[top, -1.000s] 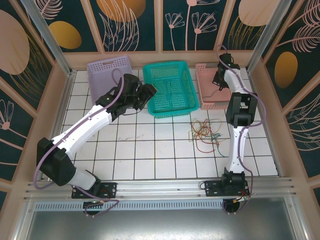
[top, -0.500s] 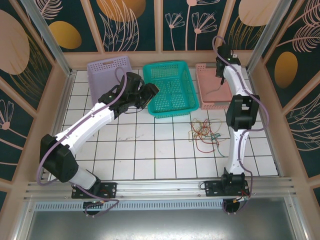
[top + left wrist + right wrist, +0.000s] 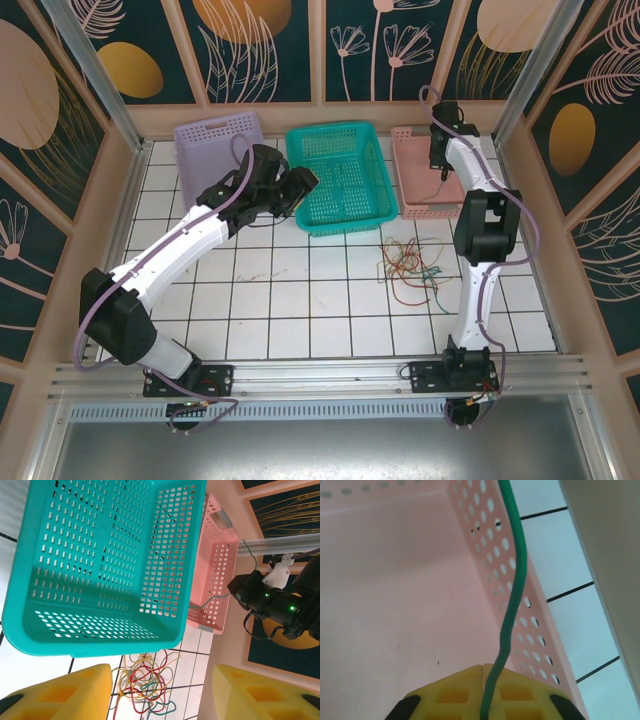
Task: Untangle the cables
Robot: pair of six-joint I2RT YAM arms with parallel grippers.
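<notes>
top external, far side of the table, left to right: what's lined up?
lilac basket → teal basket → pink basket

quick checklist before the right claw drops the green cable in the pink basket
1. Right claw shut on green cable: ok
2. Cable hangs over pink basket: ok
3. Cable's lower end inside the basket: ok
4. Left claw open and empty: ok
5. Tangle undone: not ok, red, yellow and green loops cross
</notes>
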